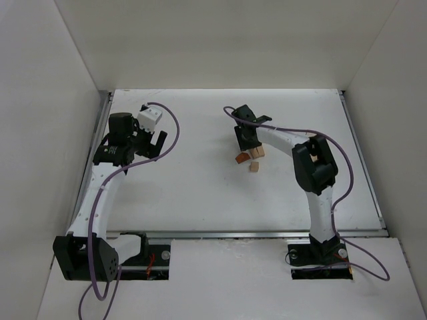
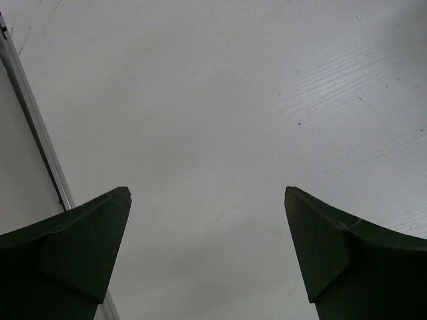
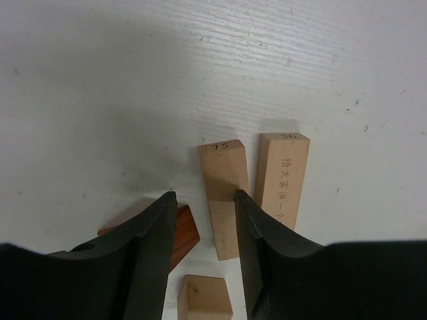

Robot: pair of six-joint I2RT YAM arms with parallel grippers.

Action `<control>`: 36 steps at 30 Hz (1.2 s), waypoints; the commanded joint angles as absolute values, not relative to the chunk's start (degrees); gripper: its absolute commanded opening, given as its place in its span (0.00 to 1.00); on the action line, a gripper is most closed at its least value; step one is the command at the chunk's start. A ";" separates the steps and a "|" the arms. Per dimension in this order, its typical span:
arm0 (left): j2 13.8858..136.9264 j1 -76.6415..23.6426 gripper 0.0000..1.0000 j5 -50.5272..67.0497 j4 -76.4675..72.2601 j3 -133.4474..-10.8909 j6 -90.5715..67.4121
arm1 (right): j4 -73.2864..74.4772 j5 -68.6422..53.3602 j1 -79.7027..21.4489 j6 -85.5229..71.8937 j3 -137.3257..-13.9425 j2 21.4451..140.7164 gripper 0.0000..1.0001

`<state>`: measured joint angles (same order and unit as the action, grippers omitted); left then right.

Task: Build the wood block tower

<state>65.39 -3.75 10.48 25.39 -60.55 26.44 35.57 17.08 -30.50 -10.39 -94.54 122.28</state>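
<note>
Straddling the slim pale post (image 3: pixel 221 180), which lies flat on the tabletop (image 3: pixel 93 100), the right jaws stand parted, not yet clamped, seemingly lined up to pinch its long sides. A lettered block (image 3: pixel 283 177) lies just beside it at 3 o'clock, the reddish-brown roof piece (image 3: pixel 188 233) at 8 o'clock and a small cube (image 3: pixel 203 297) at 6. The left jaws hang released, probably parked out of the way.

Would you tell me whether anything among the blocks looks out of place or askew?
Nothing looks damaged, but nothing is stacked: the post marked 75 and the printed post lie flat side by side, and the reddish-brown piece lies at an angle beside them.
</note>
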 commanded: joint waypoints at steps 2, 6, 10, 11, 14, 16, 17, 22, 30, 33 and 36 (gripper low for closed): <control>63.90 -3.96 1.00 10.20 24.61 -60.38 25.66 | 35.68 15.56 -29.97 -11.78 -91.59 120.15 0.47; 63.90 -3.96 1.00 10.20 25.14 -60.38 25.66 | 35.68 15.56 -29.97 -11.78 -90.18 116.99 0.53; 64.42 -3.96 1.00 10.20 25.14 -60.91 25.66 | 35.68 15.56 -29.97 -12.30 -88.95 115.66 0.53; 64.42 -3.96 1.00 10.20 25.14 -60.91 25.66 | 35.68 15.56 -29.97 -12.30 -88.95 115.66 0.53; 64.42 -3.96 1.00 10.20 25.14 -60.91 25.66 | 35.68 16.17 -29.97 -12.30 -88.42 115.66 0.53; 64.42 -3.96 1.00 10.20 25.14 -61.44 25.66 | 35.68 16.17 -29.97 -12.30 -87.11 115.66 0.52; 64.42 -3.96 1.00 10.20 25.14 -61.44 25.66 | 35.68 16.78 -29.97 -12.30 -87.10 115.14 0.52; 64.42 -3.96 1.00 10.20 25.14 -61.44 25.66 | 36.30 17.31 -29.97 -13.53 -85.96 113.12 0.52; 64.42 -3.96 1.00 10.20 25.14 -60.91 25.66 | 37.97 18.81 -29.44 -14.15 -83.50 109.95 0.53; 64.42 -3.96 1.00 10.20 25.14 -60.91 25.66 | 37.27 18.20 -28.92 -14.15 -81.92 109.95 0.56; 64.42 -3.96 1.00 10.20 25.14 -60.91 25.66 | 36.22 16.88 -28.92 -14.15 -81.39 111.01 0.56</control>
<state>65.39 -3.75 10.24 25.58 -60.55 26.41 37.17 17.52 -29.28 -13.50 -82.00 111.79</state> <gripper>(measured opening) 0.997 0.558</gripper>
